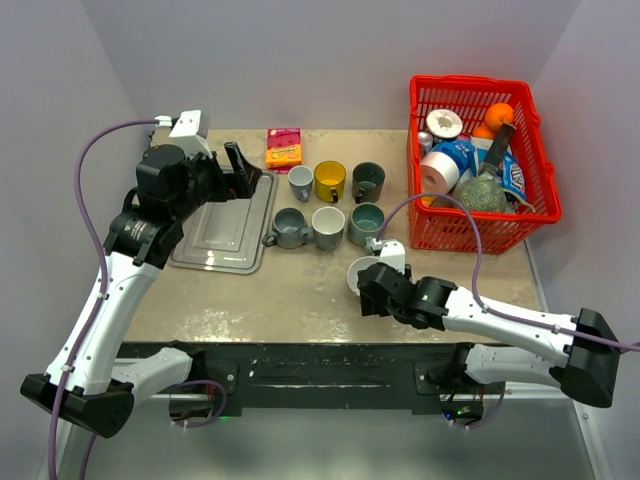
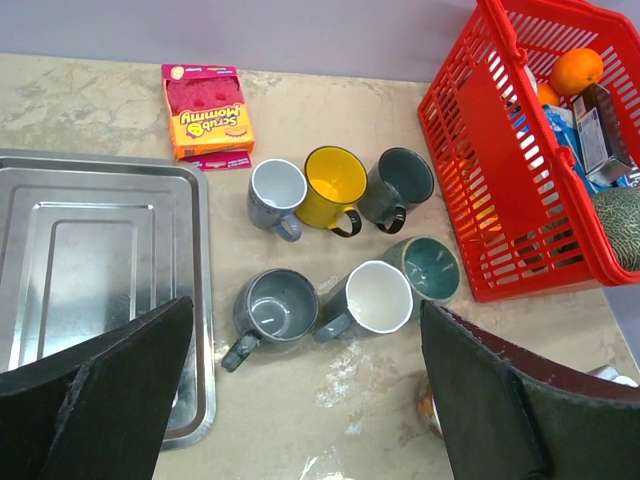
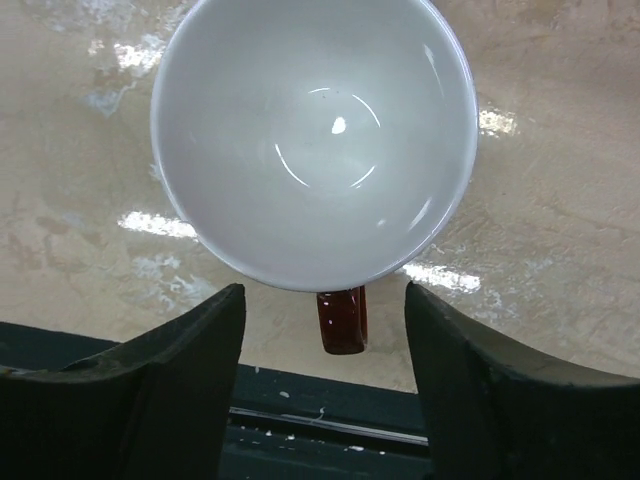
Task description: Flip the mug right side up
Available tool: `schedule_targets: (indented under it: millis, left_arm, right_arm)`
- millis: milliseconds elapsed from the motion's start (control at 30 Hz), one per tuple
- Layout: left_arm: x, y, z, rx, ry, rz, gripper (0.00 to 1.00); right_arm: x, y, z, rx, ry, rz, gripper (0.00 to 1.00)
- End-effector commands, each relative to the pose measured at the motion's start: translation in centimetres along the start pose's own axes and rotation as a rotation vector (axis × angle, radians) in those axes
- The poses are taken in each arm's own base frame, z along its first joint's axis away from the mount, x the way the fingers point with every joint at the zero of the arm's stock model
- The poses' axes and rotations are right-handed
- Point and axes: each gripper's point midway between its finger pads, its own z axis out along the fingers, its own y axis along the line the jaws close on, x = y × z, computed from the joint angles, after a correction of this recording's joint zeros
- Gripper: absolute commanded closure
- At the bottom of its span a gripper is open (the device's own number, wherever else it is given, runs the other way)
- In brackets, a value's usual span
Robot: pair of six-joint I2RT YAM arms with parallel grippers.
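This looks like a robotics lab cell dressed up as a kitchen, not a real home. Plain, bare lavender walls (image 1: 300, 60) box in a single beige stone-pattern counter (image 1: 300, 295), and two robot arms, the left arm (image 1: 110, 290) and the right arm (image 1: 500, 320), are fixed to a black rail at its near edge, with purple cables (image 1: 95, 165) looping loose from them. The things laid out are household props: a cluster of mugs (image 1: 330, 180), a metal baking tray (image 1: 225, 225), a pack of sponges (image 1: 284, 150), and a red plastic basket (image 1: 480, 230) crammed with groceries, including an orange (image 1: 498, 115).
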Motion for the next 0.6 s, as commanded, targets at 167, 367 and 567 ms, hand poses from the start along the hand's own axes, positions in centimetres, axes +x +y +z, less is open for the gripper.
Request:
schedule_targets:
  millis: [167,367,567]
  left_arm:
    - [0.6,0.6,-1.8,-0.032,0.039,0.003,0.01]
    - [4.8,1.6,-3.4,-0.046,0.119,-0.041,0.01]
    - [8.3,1.8,-5.3,-0.005,0.175,-0.052,0.01]
  right_arm:
    - [-5.9,1.2,-5.9,-0.175,-0.174,0.124,0.05]
    - [-13.5,0.7,-11.9,-0.215,-0.397,0.185,0.01]
    - [-19.3,-1.8,-16.4,-0.123,-0.588,0.214,0.01]
